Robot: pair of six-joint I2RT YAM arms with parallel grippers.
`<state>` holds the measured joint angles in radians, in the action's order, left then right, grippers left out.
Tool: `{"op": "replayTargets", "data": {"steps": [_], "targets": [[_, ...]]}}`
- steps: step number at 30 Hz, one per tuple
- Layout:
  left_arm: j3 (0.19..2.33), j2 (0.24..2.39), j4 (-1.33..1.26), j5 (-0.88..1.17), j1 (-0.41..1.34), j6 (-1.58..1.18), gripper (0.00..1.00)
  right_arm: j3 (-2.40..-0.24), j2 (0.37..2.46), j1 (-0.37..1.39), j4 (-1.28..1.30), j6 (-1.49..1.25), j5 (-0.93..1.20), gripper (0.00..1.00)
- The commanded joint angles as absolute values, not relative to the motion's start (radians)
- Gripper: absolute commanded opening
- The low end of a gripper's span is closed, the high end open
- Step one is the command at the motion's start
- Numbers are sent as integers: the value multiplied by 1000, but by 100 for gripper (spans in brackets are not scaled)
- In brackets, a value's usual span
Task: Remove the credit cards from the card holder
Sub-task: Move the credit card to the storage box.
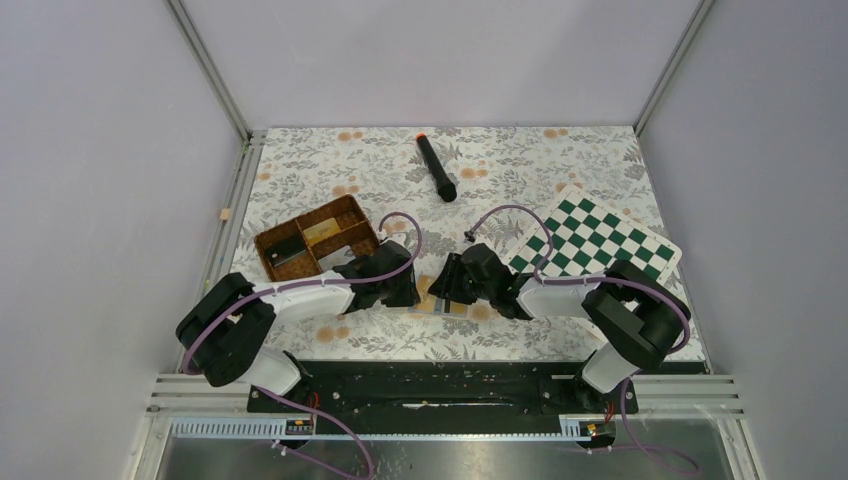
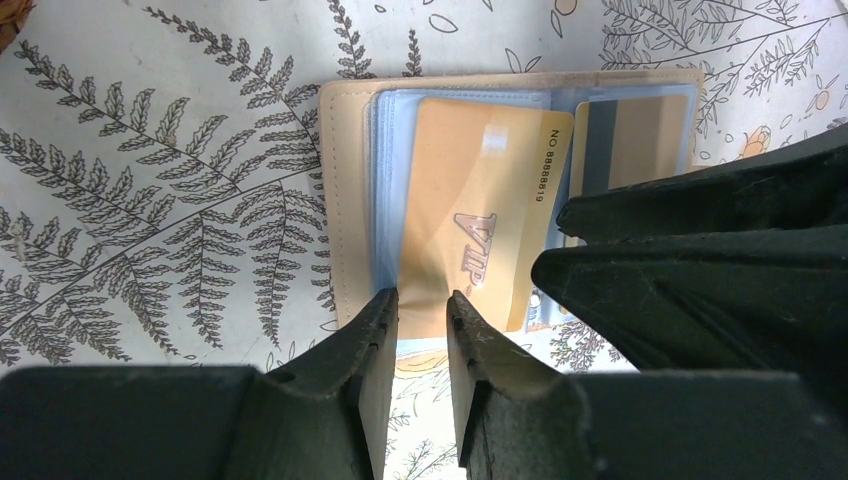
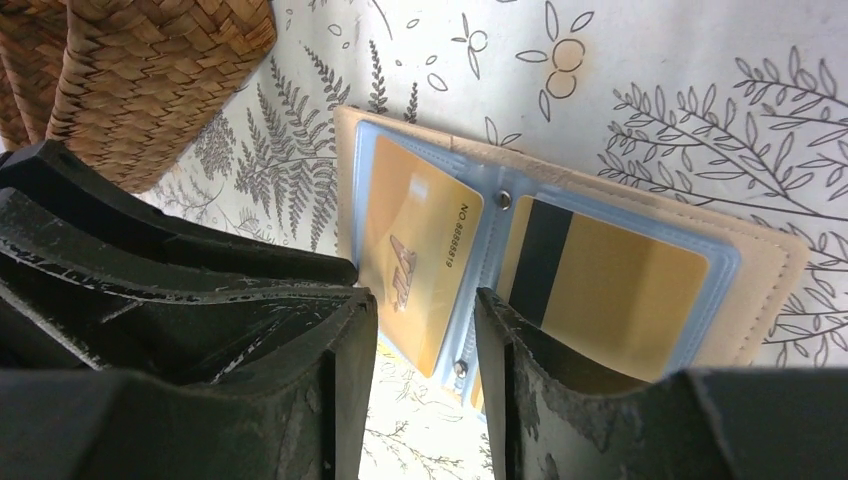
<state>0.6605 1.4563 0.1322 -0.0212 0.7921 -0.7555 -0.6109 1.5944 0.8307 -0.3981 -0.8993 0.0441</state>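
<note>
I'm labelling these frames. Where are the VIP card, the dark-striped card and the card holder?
VIP card (image 2: 470,180): left wrist view, its gold face.
dark-striped card (image 3: 620,290): right wrist view, gold part beside the stripe.
card holder (image 2: 345,200): left wrist view, tan left border.

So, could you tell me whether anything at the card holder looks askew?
The gold VIP card sits crooked in the open card holder, tilted against the edges of its clear sleeve, its lower edge at the left pincer. The striped gold card lies straight.

The floral table (image 1: 520,160) carries a woven basket (image 1: 303,217), chequered board (image 1: 600,240), black cylinder (image 1: 434,168) (orange-tipped) and the open card holder (image 2: 340,180).
</note>
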Motion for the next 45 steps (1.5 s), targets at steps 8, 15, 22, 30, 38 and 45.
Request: {"op": "replayTargets", "data": {"steps": [8,15,22,30,38,45], "targets": [[636,1437,103,-5,796,-747,25,-646,1657,825,-435,-916,-3,48],[626,1433,96,-5,796,-749,25,-621,1680,825,-515,-938,43,46],[613,1414,96,-5,796,-753,26,-555,1692,817,-647,-964,63,16],[611,1412,109,-5,796,-752,26,-484,1637,784,-712,-960,84,0],[612,1394,119,-9,796,-761,27,-447,1520,733,-627,-891,106,0],[657,1325,180,-5,796,-750,33,-437,1413,705,-518,-845,143,0]]}}
